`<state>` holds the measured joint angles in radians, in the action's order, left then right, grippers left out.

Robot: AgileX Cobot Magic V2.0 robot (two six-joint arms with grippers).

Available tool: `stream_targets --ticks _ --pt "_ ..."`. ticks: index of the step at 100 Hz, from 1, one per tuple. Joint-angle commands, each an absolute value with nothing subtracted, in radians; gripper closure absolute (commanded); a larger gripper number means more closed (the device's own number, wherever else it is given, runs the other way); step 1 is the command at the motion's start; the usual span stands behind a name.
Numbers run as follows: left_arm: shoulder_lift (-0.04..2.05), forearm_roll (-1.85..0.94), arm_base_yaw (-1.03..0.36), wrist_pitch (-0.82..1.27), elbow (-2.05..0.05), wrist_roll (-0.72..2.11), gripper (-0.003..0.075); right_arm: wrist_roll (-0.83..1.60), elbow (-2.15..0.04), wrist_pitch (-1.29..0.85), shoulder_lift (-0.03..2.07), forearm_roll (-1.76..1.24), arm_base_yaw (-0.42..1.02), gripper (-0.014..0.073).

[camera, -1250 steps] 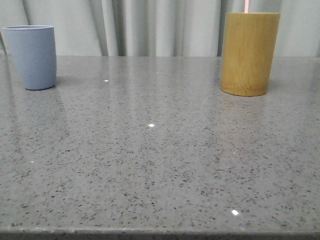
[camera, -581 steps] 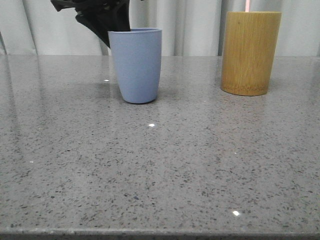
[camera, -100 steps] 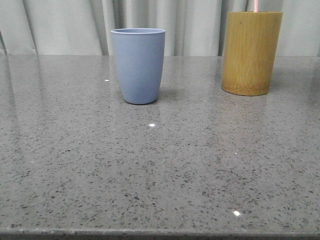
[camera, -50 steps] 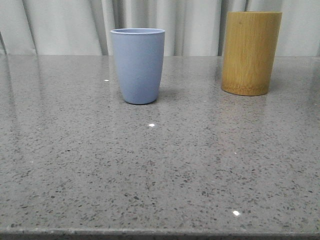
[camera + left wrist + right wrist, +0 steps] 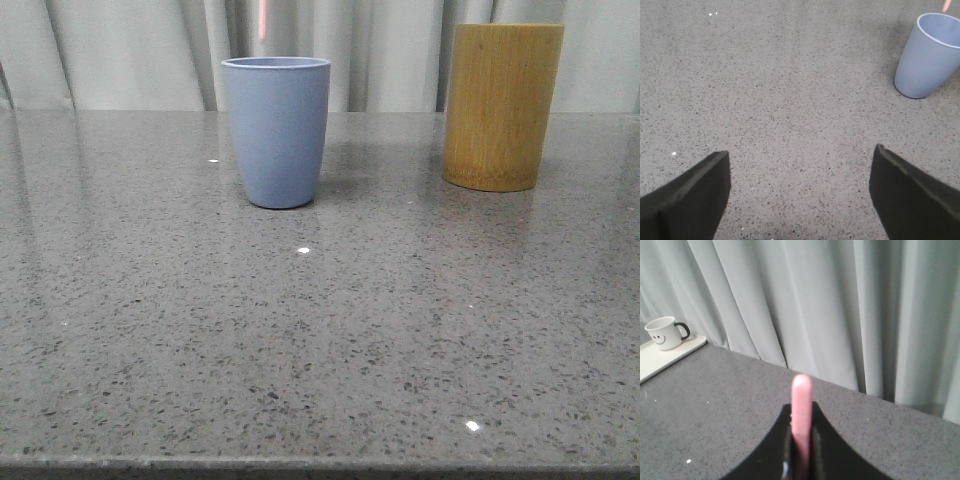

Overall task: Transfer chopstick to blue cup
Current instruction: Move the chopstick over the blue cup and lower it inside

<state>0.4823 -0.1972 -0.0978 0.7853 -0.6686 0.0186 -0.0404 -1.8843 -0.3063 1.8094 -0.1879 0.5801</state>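
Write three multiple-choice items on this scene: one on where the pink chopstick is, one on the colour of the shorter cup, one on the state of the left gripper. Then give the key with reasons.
1. Where is the chopstick?
A. In the bamboo holder
B. Above the blue cup, held by the right gripper
C. Flat on the table

2. What colour is the shorter cup?
A. Red
B. Green
C. Grey-blue

3. How is the left gripper?
A. Open and empty
B. Shut on the cup
C. Shut on a chopstick

Key: B, since the chopstick hangs over the blue cup and sits between the right gripper fingers, clear of the bamboo holder; C, since that cup is grey-blue; A, since the left gripper fingers stand wide apart over the bare table.
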Motion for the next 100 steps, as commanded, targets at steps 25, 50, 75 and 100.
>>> stream_targets --ticks 25,50,75,100 --pt "0.488 -0.216 -0.096 0.713 -0.694 0.007 0.0164 -0.024 -1.845 -0.214 1.798 -0.189 0.581 0.0661" --pt "0.488 -0.216 -0.096 0.713 -0.694 0.007 0.0164 -0.022 -1.804 -0.235 1.798 -0.182 0.581 0.0661" --pt "0.488 -0.216 -0.096 0.713 -0.694 0.007 0.0164 -0.014 -1.804 -0.264 1.798 -0.182 0.581 0.0559" --pt "0.488 -0.216 -0.096 0.713 -0.694 0.007 0.0164 -0.014 -1.804 -0.301 1.779 -0.18 0.581 0.0215"
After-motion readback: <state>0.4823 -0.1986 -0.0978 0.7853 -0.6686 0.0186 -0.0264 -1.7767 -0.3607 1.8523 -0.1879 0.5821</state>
